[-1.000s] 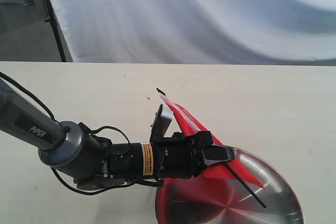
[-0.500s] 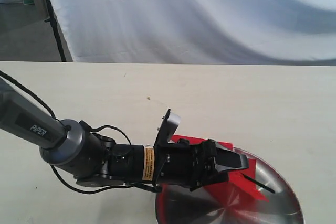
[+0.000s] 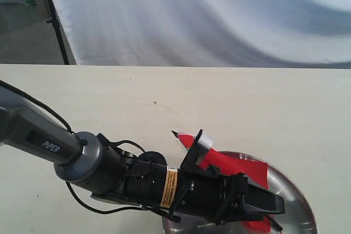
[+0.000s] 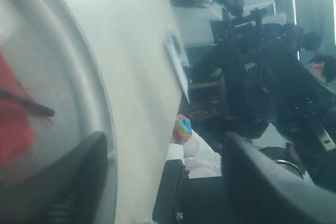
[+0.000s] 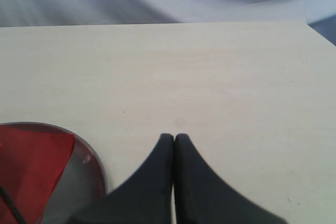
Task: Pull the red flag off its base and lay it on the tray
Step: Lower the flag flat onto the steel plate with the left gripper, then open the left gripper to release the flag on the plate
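Observation:
The red flag [image 3: 237,166] lies across the tray [image 3: 299,198], its pointed black tip [image 3: 174,133] sticking out past the far-left rim. My left gripper [image 3: 270,205] hovers low over the tray, just in front of the cloth. In the left wrist view this gripper [image 4: 165,142] is open with nothing between its wide-apart fingers; the flag's stick [image 4: 29,107] and red cloth [image 4: 11,129] rest on the tray [image 4: 102,119] beside one finger. My right gripper [image 5: 174,138] is shut and empty over bare table beside the tray [image 5: 93,169]. Something dark and round [image 3: 153,158] shows behind the left arm; I cannot tell if it is the base.
The left arm [image 3: 82,160] stretches from the left edge across the table's near part to the tray. A white backdrop sheet [image 3: 208,15] hangs behind the table's far edge, with a black stand leg [image 3: 55,20] at the far left.
The flag went from being held tilted above the tray to lying flat on it. The left gripper slid right over the tray and let go of the stick.

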`<state>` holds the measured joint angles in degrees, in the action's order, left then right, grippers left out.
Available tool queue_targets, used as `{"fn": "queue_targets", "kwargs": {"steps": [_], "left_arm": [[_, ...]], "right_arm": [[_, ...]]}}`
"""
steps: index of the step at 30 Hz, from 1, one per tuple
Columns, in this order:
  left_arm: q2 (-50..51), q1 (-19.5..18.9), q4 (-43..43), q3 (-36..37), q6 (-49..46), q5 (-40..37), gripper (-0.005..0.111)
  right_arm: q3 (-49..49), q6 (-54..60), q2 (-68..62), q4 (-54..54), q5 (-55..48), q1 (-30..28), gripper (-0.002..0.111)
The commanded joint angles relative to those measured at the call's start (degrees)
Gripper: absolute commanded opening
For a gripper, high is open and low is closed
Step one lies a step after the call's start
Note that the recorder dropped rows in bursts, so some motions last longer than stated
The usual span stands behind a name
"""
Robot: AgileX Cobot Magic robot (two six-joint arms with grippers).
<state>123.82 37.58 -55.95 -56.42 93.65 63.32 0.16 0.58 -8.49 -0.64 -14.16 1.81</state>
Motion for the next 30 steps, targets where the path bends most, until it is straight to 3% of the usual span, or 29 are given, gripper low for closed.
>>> {"fn": "queue_targets", "kwargs": {"steps": [1,5,10,20,30], "left_arm": [[-1.37,0.31,0.96,-0.16,-2.86,5.29,0.035],[-3.75,0.31,2.38,-0.29,-7.63,6.64,0.0],[-8.01,0.31,1.85,-2.97,-12.86,4.85,0.0],[-17.15,0.31,-6.48,-4.74,-16.93,-34.22,0.0],[-18.6,1.88,-21.85,-4.24,-17.67,-62.61,0.0]], "right_arm": [[-0.16,0.18,0.24,0.26,-0.3,-0.17,0.0],[-0.16,0.18,0.24,0.26,-0.3,-0.17,0.0],[-0.16,0.18,0.24,0.26,-0.3,-0.17,0.0],[-0.16,0.18,0.24,0.26,-0.3,-0.17,0.0],[-0.16,0.18,0.24,0.26,-0.3,-0.17,0.0]]}}
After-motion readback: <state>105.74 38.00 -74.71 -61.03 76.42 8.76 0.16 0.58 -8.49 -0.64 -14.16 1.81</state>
